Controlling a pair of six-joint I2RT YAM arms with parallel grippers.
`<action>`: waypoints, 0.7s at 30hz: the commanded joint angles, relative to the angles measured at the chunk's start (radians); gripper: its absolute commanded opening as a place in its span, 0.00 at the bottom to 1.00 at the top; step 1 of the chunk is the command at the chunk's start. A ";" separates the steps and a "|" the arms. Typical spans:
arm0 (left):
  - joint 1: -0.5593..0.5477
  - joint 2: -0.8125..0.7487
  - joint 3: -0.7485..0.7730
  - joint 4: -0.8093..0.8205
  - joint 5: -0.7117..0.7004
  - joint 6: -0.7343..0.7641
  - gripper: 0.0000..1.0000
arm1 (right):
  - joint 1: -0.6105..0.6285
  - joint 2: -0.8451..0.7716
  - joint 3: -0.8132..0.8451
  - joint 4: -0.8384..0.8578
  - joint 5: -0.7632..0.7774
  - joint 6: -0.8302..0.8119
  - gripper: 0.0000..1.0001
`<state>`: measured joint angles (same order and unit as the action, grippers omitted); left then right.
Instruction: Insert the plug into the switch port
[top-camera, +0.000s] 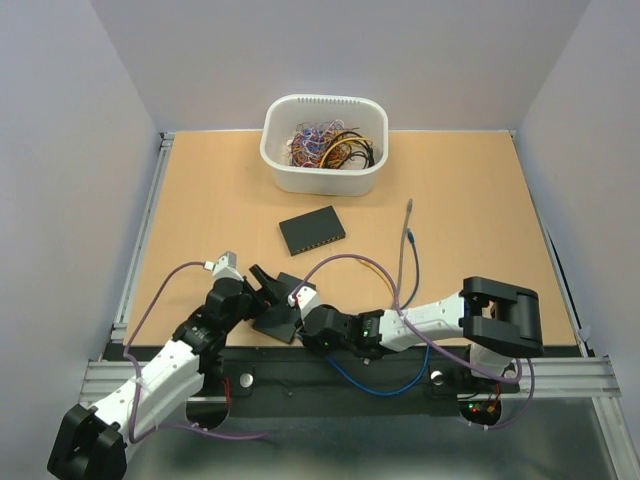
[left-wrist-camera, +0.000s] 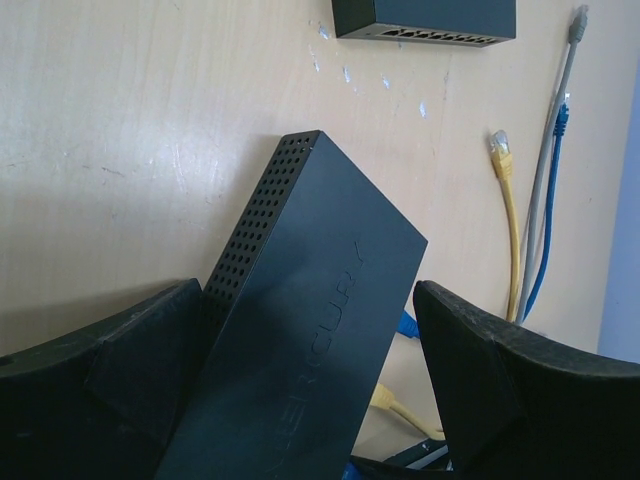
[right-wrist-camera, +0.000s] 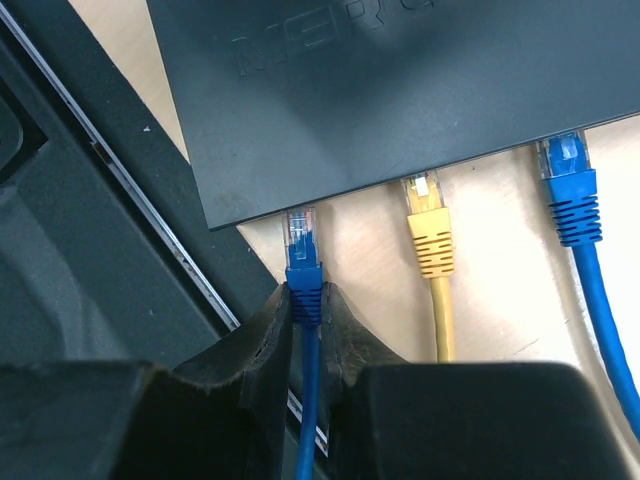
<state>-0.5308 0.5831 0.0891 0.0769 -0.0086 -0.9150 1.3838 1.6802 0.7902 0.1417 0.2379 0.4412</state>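
A black switch (left-wrist-camera: 300, 330) lies near the table's front edge, shown in the top view as the switch (top-camera: 279, 318). My left gripper (left-wrist-camera: 310, 370) is open and straddles it. The left finger (left-wrist-camera: 140, 350) sits against its perforated side, while the right finger (left-wrist-camera: 480, 380) stands apart. My right gripper (right-wrist-camera: 305, 305) is shut on a blue plug (right-wrist-camera: 303, 262), whose clear tip sits at the port face of the switch (right-wrist-camera: 400, 90). How deep the tip sits is hidden. A yellow plug (right-wrist-camera: 428, 225) and another blue plug (right-wrist-camera: 570, 190) sit in ports to its right.
A second black switch (top-camera: 311, 229) lies mid-table. A white basket (top-camera: 325, 175) of tangled wires stands at the back. A grey cable (top-camera: 405, 250) and a blue cable (top-camera: 412, 270) trail across the right half. The black rail (right-wrist-camera: 120, 180) runs by the switch's near edge.
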 joint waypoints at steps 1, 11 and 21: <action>-0.011 -0.029 -0.023 0.026 0.004 -0.018 0.98 | 0.011 0.003 0.038 0.033 0.017 0.002 0.00; -0.041 -0.028 -0.028 0.032 0.024 -0.036 0.98 | 0.012 0.004 0.079 0.033 0.009 -0.009 0.00; -0.115 -0.019 -0.048 0.050 0.016 -0.093 0.96 | 0.014 0.026 0.132 0.032 0.038 -0.016 0.00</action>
<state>-0.5957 0.5598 0.0711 0.0837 -0.0593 -0.9398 1.3949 1.7035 0.8478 0.0727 0.2279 0.4324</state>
